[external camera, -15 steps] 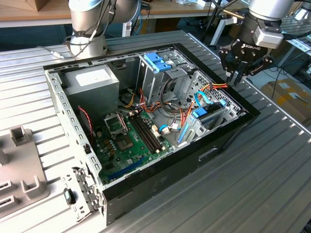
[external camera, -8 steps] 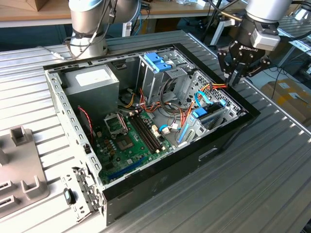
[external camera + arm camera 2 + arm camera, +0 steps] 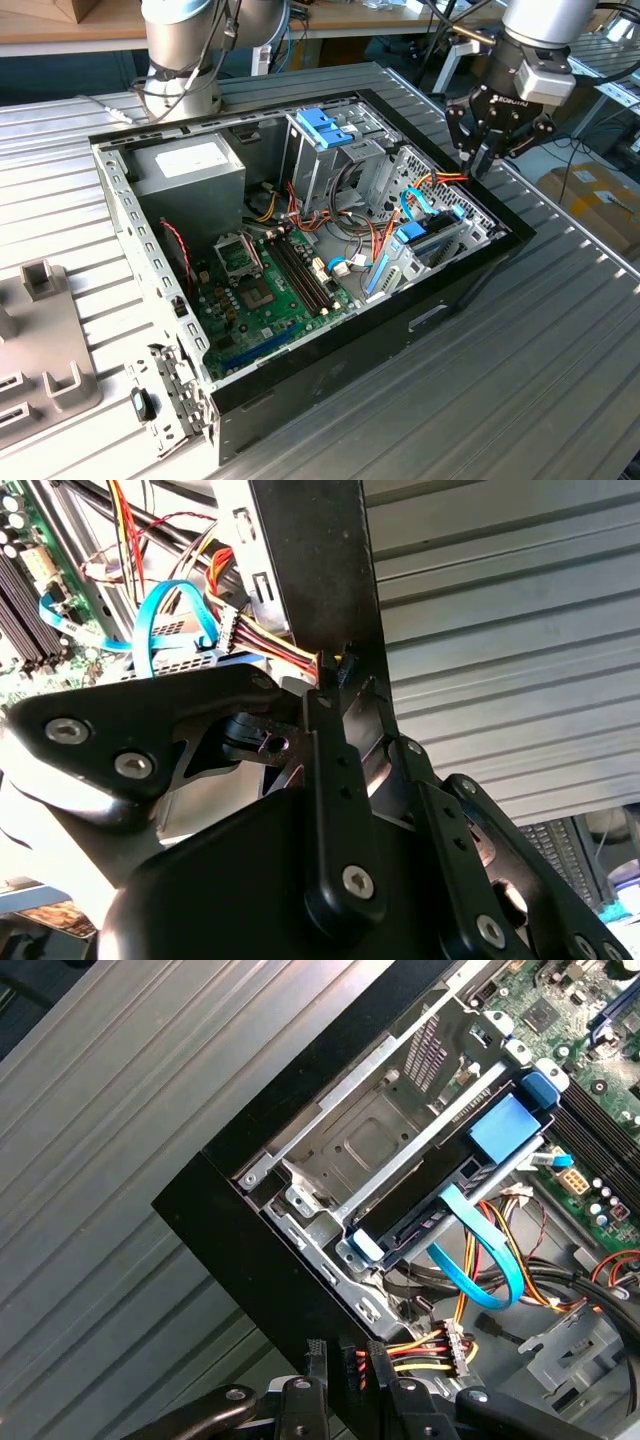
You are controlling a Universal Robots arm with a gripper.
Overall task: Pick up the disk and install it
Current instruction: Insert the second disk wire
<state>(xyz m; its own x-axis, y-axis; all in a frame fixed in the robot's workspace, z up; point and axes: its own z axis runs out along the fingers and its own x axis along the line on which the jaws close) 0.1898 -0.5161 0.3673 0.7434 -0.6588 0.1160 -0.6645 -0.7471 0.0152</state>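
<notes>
We see the gripper [image 3: 487, 150] above the edge of the open computer case [image 3: 470, 285], its fingers nearly closed and holding nothing. The disk [image 3: 455, 1175] with blue rails sits in its bay inside the case, beside a blue cable [image 3: 480, 1265].

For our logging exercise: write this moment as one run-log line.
gripper: over case edge, by cables | disk: in drive bay, apart from gripper | case: open
</notes>
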